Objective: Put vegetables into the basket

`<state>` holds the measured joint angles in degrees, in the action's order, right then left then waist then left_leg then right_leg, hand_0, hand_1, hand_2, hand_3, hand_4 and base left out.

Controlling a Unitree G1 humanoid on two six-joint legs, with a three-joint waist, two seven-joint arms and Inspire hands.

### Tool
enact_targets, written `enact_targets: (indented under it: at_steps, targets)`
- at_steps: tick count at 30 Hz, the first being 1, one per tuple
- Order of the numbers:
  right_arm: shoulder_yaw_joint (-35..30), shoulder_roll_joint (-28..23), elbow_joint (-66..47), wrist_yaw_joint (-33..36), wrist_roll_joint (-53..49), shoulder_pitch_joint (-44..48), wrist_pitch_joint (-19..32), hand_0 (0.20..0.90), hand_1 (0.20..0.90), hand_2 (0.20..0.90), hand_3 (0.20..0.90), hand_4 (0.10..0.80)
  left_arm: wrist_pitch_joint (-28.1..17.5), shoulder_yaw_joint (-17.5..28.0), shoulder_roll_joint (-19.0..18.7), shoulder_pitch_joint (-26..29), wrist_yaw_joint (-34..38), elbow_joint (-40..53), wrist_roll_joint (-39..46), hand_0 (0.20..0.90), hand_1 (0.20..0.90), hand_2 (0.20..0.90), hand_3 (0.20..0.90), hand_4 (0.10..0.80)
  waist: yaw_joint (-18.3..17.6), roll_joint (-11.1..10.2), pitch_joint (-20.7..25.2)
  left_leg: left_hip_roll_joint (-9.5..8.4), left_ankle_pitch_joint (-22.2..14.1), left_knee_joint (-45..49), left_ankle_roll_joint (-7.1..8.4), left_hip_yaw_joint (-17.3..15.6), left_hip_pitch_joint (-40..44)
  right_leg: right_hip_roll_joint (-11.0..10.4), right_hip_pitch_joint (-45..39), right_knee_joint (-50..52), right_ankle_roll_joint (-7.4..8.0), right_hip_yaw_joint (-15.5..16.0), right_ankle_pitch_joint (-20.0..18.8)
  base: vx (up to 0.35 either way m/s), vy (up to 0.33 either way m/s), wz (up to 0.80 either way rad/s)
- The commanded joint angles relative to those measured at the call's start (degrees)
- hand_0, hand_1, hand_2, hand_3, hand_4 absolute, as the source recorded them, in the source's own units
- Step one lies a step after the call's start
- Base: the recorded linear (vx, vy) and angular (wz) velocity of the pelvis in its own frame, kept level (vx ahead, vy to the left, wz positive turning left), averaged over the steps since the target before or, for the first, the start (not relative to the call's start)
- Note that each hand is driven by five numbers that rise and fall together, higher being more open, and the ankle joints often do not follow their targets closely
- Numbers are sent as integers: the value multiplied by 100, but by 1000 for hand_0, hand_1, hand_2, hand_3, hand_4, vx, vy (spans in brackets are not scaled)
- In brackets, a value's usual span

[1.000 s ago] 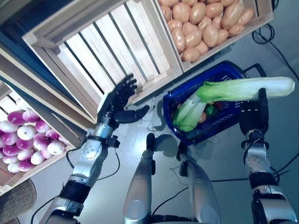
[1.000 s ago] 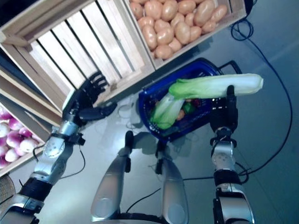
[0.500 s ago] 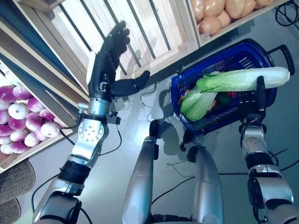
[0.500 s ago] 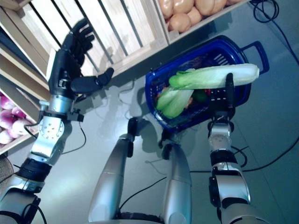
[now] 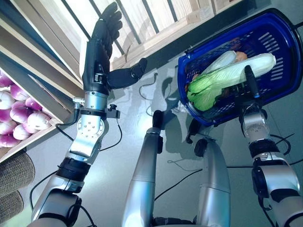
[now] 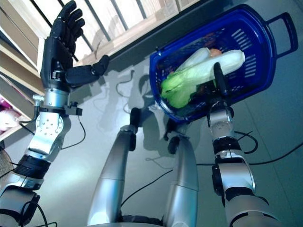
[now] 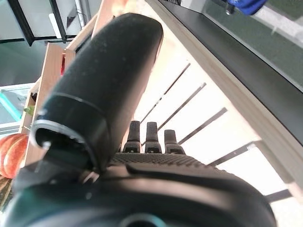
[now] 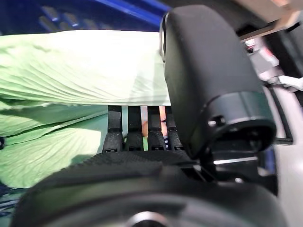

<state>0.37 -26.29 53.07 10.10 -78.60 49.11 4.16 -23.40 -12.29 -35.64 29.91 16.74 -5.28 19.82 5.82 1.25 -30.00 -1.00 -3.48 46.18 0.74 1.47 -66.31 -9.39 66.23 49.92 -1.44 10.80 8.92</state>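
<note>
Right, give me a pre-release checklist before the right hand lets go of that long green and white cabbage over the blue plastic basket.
1. Long green and white cabbage over the blue plastic basket: ok.
2. Right hand gripping the cabbage: ok, thumb over it, fingers beneath.
3. Cabbage resting on the basket's contents: cannot tell.
4. Room inside the basket: ok, another pale vegetable lies beside it.
5. Left hand clear of the basket: ok, open by the wooden slatted crate.

No text, label, brand, number or sign is legible anywhere.

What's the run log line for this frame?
right hand: gripping cabbage | cabbage: over blue basket | left hand: open, empty
</note>
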Motion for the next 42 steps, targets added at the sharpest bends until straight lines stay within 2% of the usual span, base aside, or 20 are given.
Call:
enact_targets:
  at_steps: [1, 2, 8, 12, 14, 15, 16, 20, 21, 24, 26, 28, 30, 33, 34, 35, 39, 42]
  targets:
    - [4, -270, -266, 320, -53, -125, -119, 300, 300, 300, 300, 400, -573, 446, 194, 158, 140, 916, -288, 900, 900, 900, 900, 800, 73, 316, 20, -187, -302, 54, 24, -161, -118, 108, -92, 333, 188, -82, -162, 0, 0, 0]
    - [-43, -270, -183, 627, -202, -119, -170, 900, 900, 900, 900, 800, -582, 425, 210, 104, 136, 948, -238, 900, 900, 900, 900, 800, 80, 346, 20, -188, -300, 103, 25, -180, -175, 113, -28, 399, 186, -86, -154, 0, 0, 0]
    - [-173, -182, -202, 1246, -426, -104, 276, 900, 900, 900, 900, 800, -569, 345, 167, 55, -268, 1093, -33, 900, 900, 900, 900, 800, 85, 393, 20, -144, -356, 352, 17, -218, -222, 55, 12, 574, 216, -34, -196, -28, -30, 6]
    - [-284, -165, -270, 1253, -751, -139, 623, 900, 900, 900, 900, 800, -604, 334, 124, -3, -748, 1208, 260, 900, 900, 900, 900, 800, 64, 392, 20, -18, -245, 234, 37, -300, -46, 38, -217, 345, 156, 54, -329, -57, -3, 2]
    - [-364, -105, -244, 1200, -837, -260, 711, 900, 900, 900, 900, 800, -542, 262, 122, -70, -1051, 1179, 316, 900, 900, 900, 900, 800, 27, 376, 20, 78, -246, 104, 60, -390, 272, 67, -579, 131, 163, 76, -331, 32, -3, 0]
    - [-372, -99, -223, 1177, -886, -289, 757, 900, 900, 900, 900, 800, -565, 230, 113, -85, -1105, 1167, 340, 900, 900, 900, 900, 800, 17, 371, 20, 79, -343, 93, 99, -373, 422, 97, -728, 103, 219, 24, -254, 0, 0, 0]
    - [-402, -85, -232, 1130, -926, -321, 821, 900, 900, 900, 900, 800, -548, 196, 97, -64, -1231, 1202, 408, 900, 900, 900, 900, 800, 9, 358, 20, 129, -198, -25, 72, -432, 500, 97, -825, -55, 162, 78, -361, 0, 0, 0]
    - [-472, -40, -378, 1061, -881, -573, 993, 900, 900, 900, 900, 800, -534, 164, -67, -138, -1643, 1296, 789, 900, 900, 900, 900, 800, -36, 241, 20, 200, -84, -589, 137, -496, 1347, 185, -1667, -745, 183, 44, -426, -13, 25, 2]
    - [-498, 3, -464, 1036, -895, -735, 1051, 900, 900, 900, 900, 800, -451, 170, -123, -226, -1922, 1322, 973, 900, 900, 900, 900, 800, -39, 172, 20, 193, 3, -1050, 165, -539, 1952, 210, -2256, -1248, 222, 76, -486, 14, 44, 1]
    - [-531, 120, -590, 921, -865, -995, 1148, 900, 900, 900, 900, 800, -338, 129, -198, -298, -2005, 1320, 1091, 900, 900, 900, 900, 800, -24, 73, 21, 124, 115, -1571, 167, -567, 2666, 195, -3018, -1844, 278, 191, -580, 23, 28, -4]
    - [-514, 259, -743, 566, -823, -1330, 1007, 900, 900, 900, 900, 800, -250, 94, -214, -433, -2069, 1229, 929, 900, 900, 900, 900, 800, -33, -11, 175, 87, 220, -2058, 188, -568, 3177, 255, -3619, -2411, 295, 302, -647, 80, 53, -16]
    - [-379, 361, -981, 441, -498, -1698, 1012, 900, 900, 900, 900, 800, -199, 32, -225, -606, -2123, 1179, 889, 900, 900, 900, 900, 800, -62, -64, 346, 87, 314, -2385, 194, -575, 3484, 361, -4013, -2831, 255, 346, -708, 62, 65, -22]
    - [-256, 416, -1319, 363, -14, -2154, 1029, 900, 900, 900, 900, 800, 161, 16, -205, -730, -2278, 1135, 885, 900, 900, 900, 900, 800, -127, -121, 529, 113, 428, -2841, 164, -609, 3863, 467, -4383, -3272, 236, 356, -781, 5, 81, -10]
    - [-118, 486, -1735, 284, 810, -2903, 1088, 900, 900, 900, 900, 800, 240, -32, -129, -1033, -2364, 999, 1015, 900, 900, 900, 900, 800, -235, -158, 742, 194, 618, -3374, 168, -662, 4357, 517, -4790, -3696, 302, 343, -919, 38, 81, -17]
    - [-38, 518, -1889, 213, 1433, -3366, 1091, 900, 900, 900, 900, 800, 249, -64, 28, -1289, -2472, 918, 964, 900, 900, 900, 900, 800, -303, -177, 909, 227, 729, -3720, 163, -691, 4679, 538, -5068, -3997, 344, 314, -1021, 75, 89, -28]
    - [-28, 522, -1910, 182, 1620, -3486, 1081, 900, 900, 900, 900, 800, 291, -74, 79, -1360, -2534, 903, 885, 900, 900, 900, 900, 800, -317, -179, 952, 234, 761, -3817, 164, -696, 4771, 536, -5151, -4078, 357, 316, -1051, 128, 94, -25]
    - [102, 618, -1776, -195, 2902, -4469, 790, 900, 900, 900, 900, 800, 639, -299, 471, -1977, -3089, 289, 703, 900, 900, 900, 900, 800, -505, -286, 1505, 341, 924, -4582, 172, -832, 5619, 540, -5948, -4883, 479, 291, -1340, 172, 41, -16]
    - [185, 653, -1554, -383, 3267, -4728, 509, 900, 900, 900, 900, 800, 758, -534, 545, -2148, -3250, -134, 419, 900, 900, 900, 900, 800, -593, -309, 1757, 386, 982, -4829, 179, -927, 5863, 527, -6125, -5121, 539, 253, -1461, 111, 33, -10]
